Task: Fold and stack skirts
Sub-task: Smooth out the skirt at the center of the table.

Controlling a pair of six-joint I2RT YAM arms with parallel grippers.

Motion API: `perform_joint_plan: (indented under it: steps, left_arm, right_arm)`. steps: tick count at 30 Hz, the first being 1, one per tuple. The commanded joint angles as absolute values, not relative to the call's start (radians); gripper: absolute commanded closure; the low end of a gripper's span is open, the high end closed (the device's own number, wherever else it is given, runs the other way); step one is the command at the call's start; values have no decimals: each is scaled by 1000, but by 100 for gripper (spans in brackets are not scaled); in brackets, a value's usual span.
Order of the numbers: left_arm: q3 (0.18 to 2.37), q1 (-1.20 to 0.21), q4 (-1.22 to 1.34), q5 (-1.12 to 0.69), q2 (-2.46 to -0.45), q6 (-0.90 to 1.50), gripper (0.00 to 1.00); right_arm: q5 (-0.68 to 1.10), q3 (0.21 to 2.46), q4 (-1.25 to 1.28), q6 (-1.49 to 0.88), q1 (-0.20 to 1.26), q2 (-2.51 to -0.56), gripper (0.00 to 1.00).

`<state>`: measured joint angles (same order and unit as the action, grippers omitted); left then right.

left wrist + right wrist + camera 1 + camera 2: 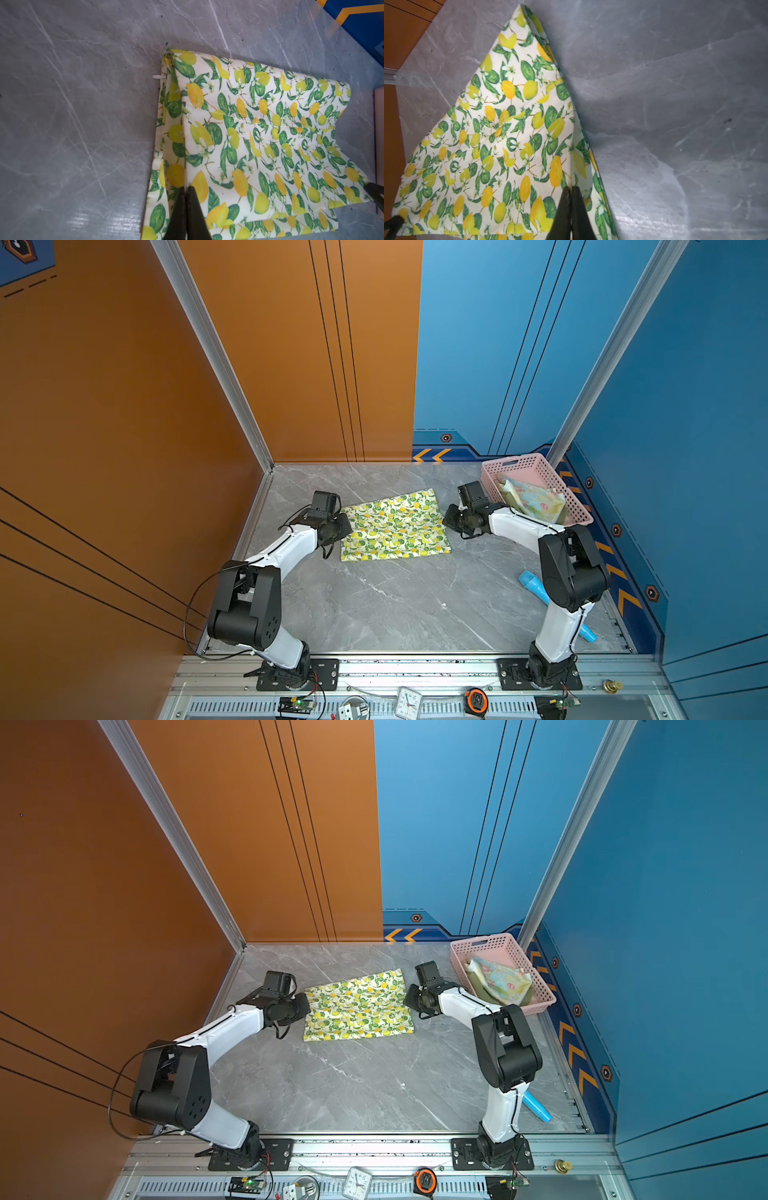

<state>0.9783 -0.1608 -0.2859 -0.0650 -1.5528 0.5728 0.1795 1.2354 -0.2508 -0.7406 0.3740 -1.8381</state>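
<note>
Pinched at both ends: the lemon skirt!
The left gripper and right gripper each clamp tight on an edge; it lies folded on the table.

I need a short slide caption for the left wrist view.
Left pincer shut on the edge of the lemon-print skirt, on the gray table.

In both top views the spread skirt lies on the table at mid-frame, between the left gripper at its left edge and the right gripper at its right edge. Upper right of it stands the basket, with a second skirt inside.
</note>
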Motion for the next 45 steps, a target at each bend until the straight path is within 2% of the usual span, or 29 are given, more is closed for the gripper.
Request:
perform_joint_plan:
  steps: [1, 15, 24, 26, 28, 31, 33, 34, 39, 45]
  left_arm:
    - [994, -148, -337, -68, -1515, 548, 100]
    - [853, -150, -315, -65, -1415, 568, 100]
    - [760, -186, -243, -39, -1487, 586, 100]
    - [760, -189, -241, -41, -1510, 586, 97]
    - [760, -195, -240, -36, -1508, 587, 85]
    - [777, -199, -267, -26, -1472, 582, 57]
    - [800, -199, -300, -9, -1440, 576, 41]
    - [813, -200, -318, 3, -1424, 571, 37]
    - [868, -207, -362, 62, -1377, 550, 31]
    - [970, -252, -355, 45, -1465, 529, 30]
  right_arm:
    - [143, 1257, -322, -742, 395, -1780, 100]
    - [104, 1125, -361, -745, 440, -1669, 100]
    - [80, 1073, -328, -722, 452, -1748, 100]
    - [81, 1074, -328, -712, 454, -1776, 97]
    - [86, 1074, -328, -705, 454, -1790, 83]
    - [74, 1078, -337, -691, 454, -1771, 58]
    - [66, 1091, -345, -684, 450, -1756, 47]
    - [63, 1100, -354, -680, 448, -1752, 45]
    - [47, 1164, -380, -657, 457, -1743, 44]
    - [63, 1296, -360, -614, 495, -1814, 46]
